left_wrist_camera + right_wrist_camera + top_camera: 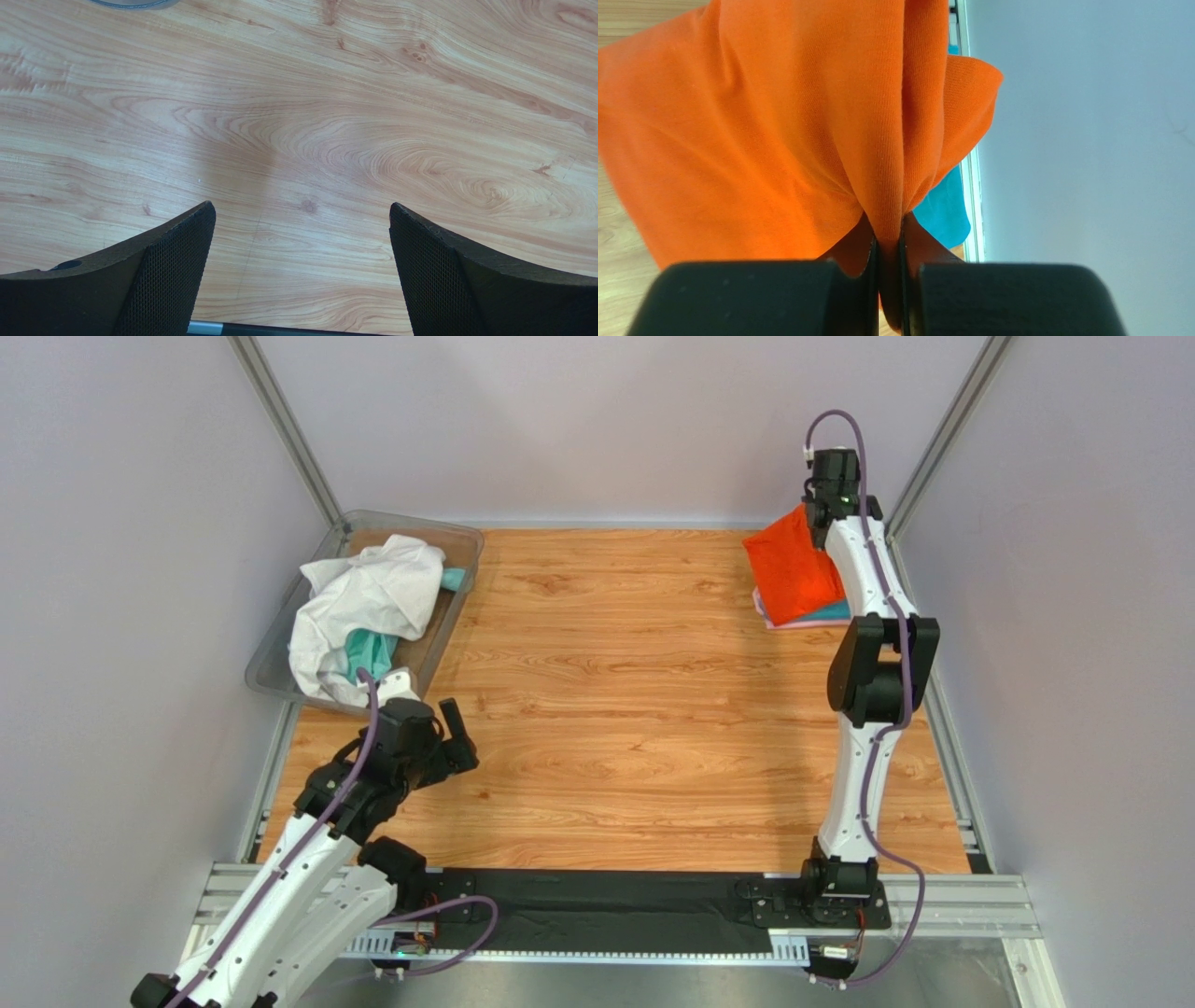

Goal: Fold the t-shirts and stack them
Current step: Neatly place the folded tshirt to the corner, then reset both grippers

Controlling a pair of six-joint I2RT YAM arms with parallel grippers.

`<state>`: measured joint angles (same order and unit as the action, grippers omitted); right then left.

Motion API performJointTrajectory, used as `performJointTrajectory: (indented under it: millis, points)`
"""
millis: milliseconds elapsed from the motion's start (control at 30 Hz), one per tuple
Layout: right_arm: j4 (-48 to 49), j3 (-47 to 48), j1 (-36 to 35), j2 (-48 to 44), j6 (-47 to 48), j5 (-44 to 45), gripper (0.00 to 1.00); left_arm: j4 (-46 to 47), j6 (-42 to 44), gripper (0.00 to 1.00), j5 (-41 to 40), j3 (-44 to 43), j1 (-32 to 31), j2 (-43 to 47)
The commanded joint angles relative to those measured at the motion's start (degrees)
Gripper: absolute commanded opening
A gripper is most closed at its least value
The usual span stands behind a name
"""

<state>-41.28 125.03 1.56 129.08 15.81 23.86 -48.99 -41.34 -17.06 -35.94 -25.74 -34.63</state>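
My right tool (890, 274) is clamped tight on the orange t-shirt (773, 140), cloth bunched between its fingers. Teal t-shirt (946, 208) sits just beyond it. Left tool (300, 210) gapes wide, holding nothing, above the tabletop (316, 126). White t-shirt (368, 595) in the clear bin (274, 669), just past it.

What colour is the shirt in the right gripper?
The shirt is bright orange, clearest in the right wrist view.

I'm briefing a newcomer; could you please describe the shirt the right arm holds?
Look at the far right corner of the wooden table. There the right gripper pinches a bright orange cloth t-shirt above a teal one. It is the only orange garment in sight.
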Motion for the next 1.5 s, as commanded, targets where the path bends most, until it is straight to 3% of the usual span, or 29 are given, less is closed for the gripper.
performJointTrajectory:
  millis: [0,233,400,433,467,533,567,600,867,1000,1300,1467]
  points:
    - [1.9,3.2,2.5,1.4,-3.9,-2.2,0.00,-0.8,-0.8,1.00,-1.4,-2.5,0.2,-0.8]
    - [2.2,4.4,4.9,4.9,-5.2,-2.3,0.01,-1.4,0.3,1.00,-3.2,-4.7,0.2,-2.5]
    - [2.3,5.0,6.2,6.9,-6.7,-2.8,0.12,-1.5,-0.1,1.00,-3.8,-5.0,0.2,-2.9]
    - [2.4,5.2,6.3,7.4,-6.8,-2.2,0.19,-1.5,-0.2,1.00,-3.7,-5.1,0.2,-3.0]
    - [2.5,5.7,6.4,7.8,-6.9,-1.5,0.44,-1.5,-0.3,1.00,-3.6,-5.1,0.2,-3.2]
    - [2.5,7.2,6.4,8.7,-6.9,0.8,0.71,-1.5,-0.5,1.00,-3.5,-5.3,0.2,-3.3]
    - [2.4,7.5,6.4,9.0,-6.9,1.4,0.93,-1.5,-0.4,1.00,-3.4,-5.5,0.2,-3.7]
    - [2.4,7.9,6.4,8.8,-7.0,2.7,1.00,-1.5,-0.4,1.00,-3.3,-5.6,0.2,-3.7]
    - [2.4,5.1,6.4,2.5,-9.5,3.6,1.00,-1.4,0.5,1.00,-3.1,-7.3,0.2,-3.3]
    - [2.0,-0.5,6.5,-6.0,-12.9,0.9,1.00,-0.7,1.0,1.00,-2.1,-7.9,0.2,-2.6]
    - [0.8,-22.8,6.2,-28.3,-27.1,-9.2,1.00,2.1,2.6,1.00,1.6,-7.3,0.2,-0.7]
    - [-0.9,-33.3,4.5,-37.9,-30.9,-10.4,1.00,3.4,3.7,1.00,4.9,-6.3,0.2,-0.1]
